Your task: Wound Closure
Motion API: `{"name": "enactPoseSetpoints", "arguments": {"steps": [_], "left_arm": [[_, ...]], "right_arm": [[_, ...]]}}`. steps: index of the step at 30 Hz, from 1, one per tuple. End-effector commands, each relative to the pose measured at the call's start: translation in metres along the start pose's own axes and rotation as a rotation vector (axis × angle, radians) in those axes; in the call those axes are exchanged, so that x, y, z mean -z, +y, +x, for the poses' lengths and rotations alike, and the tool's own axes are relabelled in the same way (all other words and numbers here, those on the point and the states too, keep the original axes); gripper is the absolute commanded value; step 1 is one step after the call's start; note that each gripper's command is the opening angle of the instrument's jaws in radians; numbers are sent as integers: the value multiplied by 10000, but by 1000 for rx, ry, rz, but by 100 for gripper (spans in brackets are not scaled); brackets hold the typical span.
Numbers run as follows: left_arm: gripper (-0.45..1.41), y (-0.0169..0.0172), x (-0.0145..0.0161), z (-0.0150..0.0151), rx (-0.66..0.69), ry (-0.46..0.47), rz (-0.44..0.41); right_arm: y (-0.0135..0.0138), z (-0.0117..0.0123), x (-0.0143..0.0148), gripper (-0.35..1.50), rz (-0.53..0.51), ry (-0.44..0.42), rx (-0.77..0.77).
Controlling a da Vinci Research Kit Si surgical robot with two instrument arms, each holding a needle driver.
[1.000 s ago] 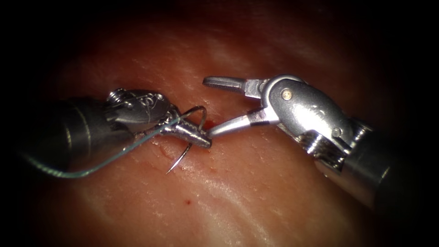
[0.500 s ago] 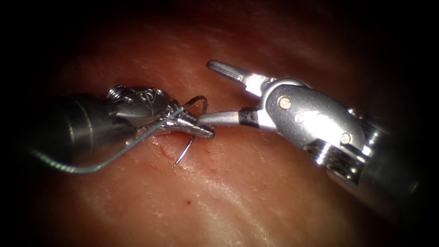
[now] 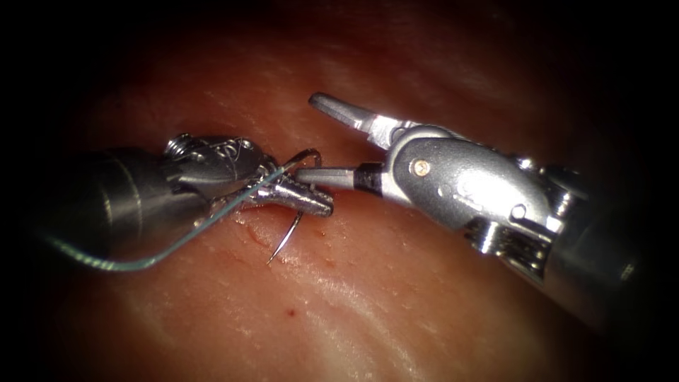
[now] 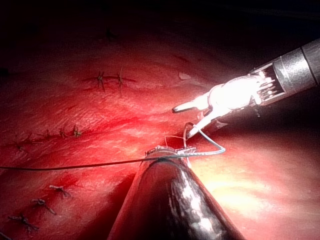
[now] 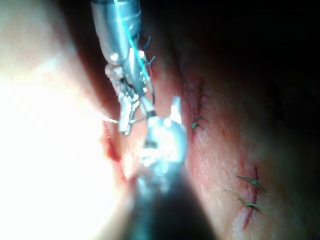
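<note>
Two tools: left hand, right hand; one needle; one thread.

The needle is a thin curved steel piece, held near the middle of its curve. Its sharp tip points down and to the near side, free above the tissue, not inside it. Its other end arches up on the far side. The blue-green thread runs from that end to the left in a loose curve. The tissue is pale pink and wet, with small red fluid spots.
</note>
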Motion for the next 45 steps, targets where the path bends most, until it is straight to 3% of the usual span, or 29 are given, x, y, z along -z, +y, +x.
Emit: {"name": "enactPoseSetpoints", "arguments": {"steps": [1, 9, 20, 24, 30, 32, 34, 41, 42, 43, 44, 45], "left_arm": [[-45, -5, -6, 3, -3, 1, 0], [-45, -2, -6, 2, -1, 8, 1], [-45, 1, -9, 3, 2, 21, 0], [-45, 2, -9, 3, 2, 21, 1], [-45, 3, -10, 3, 8, 22, 1], [-45, 3, -10, 3, 9, 25, 1], [-45, 4, -10, 3, 3, 28, 1], [-43, 8, -12, 4, -46, 35, 6], [-1, 8, -13, 5, -51, 38, 6], [22, 8, -13, 6, -74, 42, 6], [63, 8, -14, 7, -120, 50, 7], [86, 7, -15, 7, -167, 55, 9]], "right_arm": [[4, 0, -8, 47, -1, 2, 9], [4, 1, -8, 32, -27, -4, 22], [-2, 2, -15, 42, -32, -17, 25], [-1, 2, -14, 19, -32, -18, 24], [0, 0, -14, 12, -28, -23, 25], [-1, -2, -15, 2, -24, -27, 27], [-3, -6, -15, -35, -16, -29, 30], [1, -18, -2, -35, 16, -42, 42], [1, -20, 0, -35, 31, -26, 43], [2, -21, 0, -35, 43, -15, 61], [3, -22, 1, -35, 53, -6, 79], [4, -23, 2, -35, 65, 12, 91]]}}
